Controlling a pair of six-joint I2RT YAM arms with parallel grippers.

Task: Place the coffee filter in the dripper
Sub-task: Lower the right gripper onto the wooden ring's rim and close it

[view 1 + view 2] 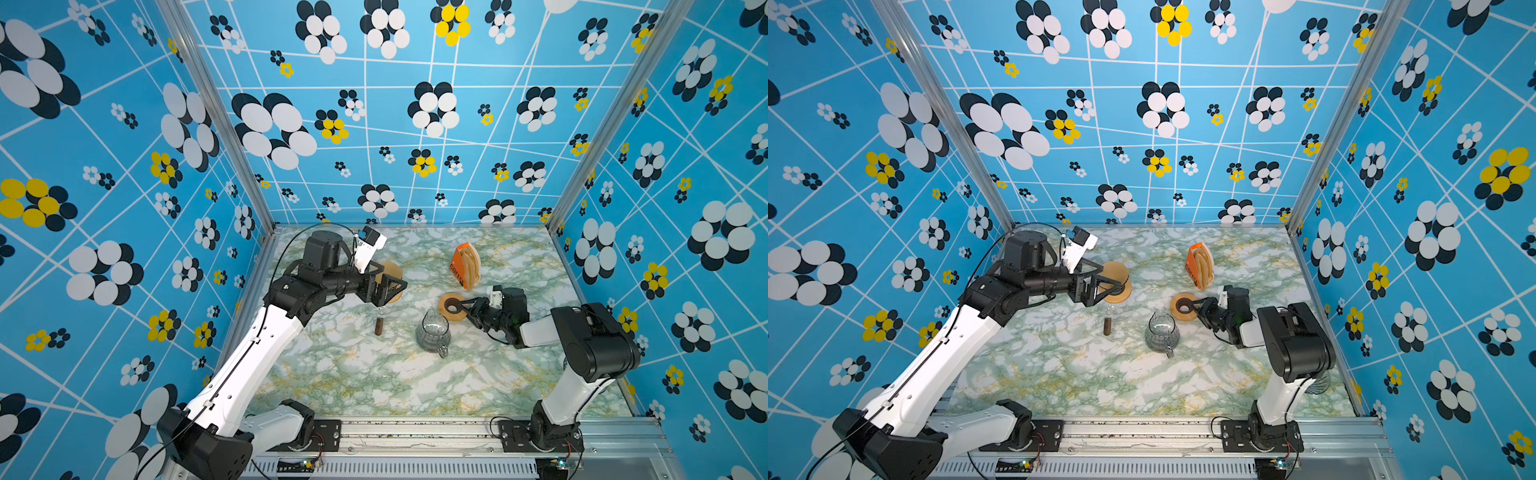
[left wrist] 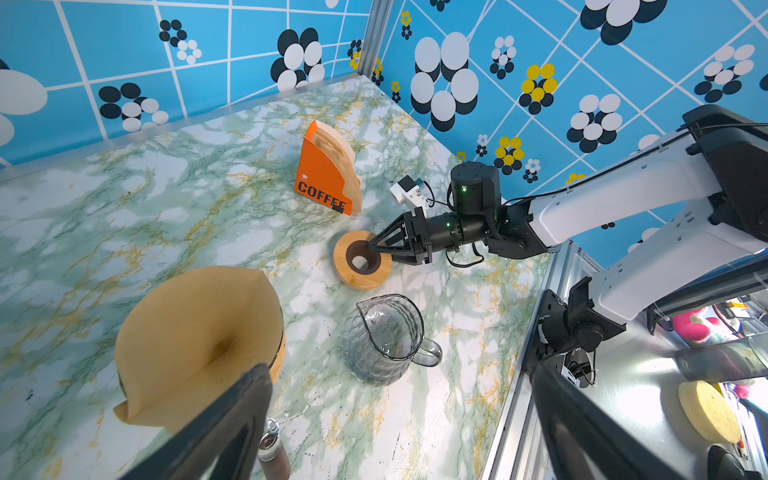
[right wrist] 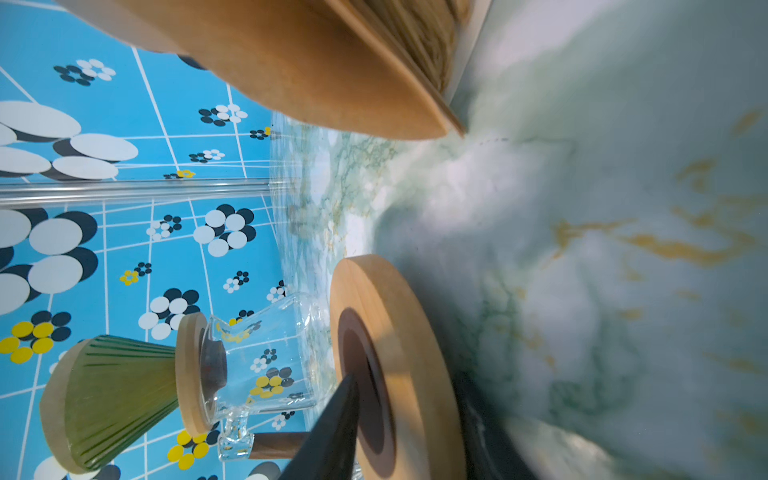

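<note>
Left wrist view: filter sitting in the dripper, left fingers standing wide

Left gripper (image 1: 390, 282) is hovering with its fingers (image 2: 232, 415) spread fully apart and is holding nothing. The coffee filter (image 2: 199, 332) is sitting just ahead of and below those fingers. Its brown paper cone is opening upward inside the dripper (image 3: 116, 390), whose wooden collar is showing under the paper's edge. The nearer finger is not touching the paper. The wooden handle (image 1: 379, 326) of the glass pot under the dripper is showing close under this hand.

Right gripper (image 2: 376, 249) is lying low, well apart from the filter, at a wooden ring (image 2: 361, 270) on the marbled table (image 1: 374, 382). One finger is dipping into the ring's dark centre hole and the other is sitting outside the rim, so the jaws are straddling the wood. Whether they are pressing on it cannot be told. A glass carafe (image 2: 386, 336) is standing just beside this gripper, and an orange filter holder (image 2: 324, 174) is standing just beyond it.
</note>
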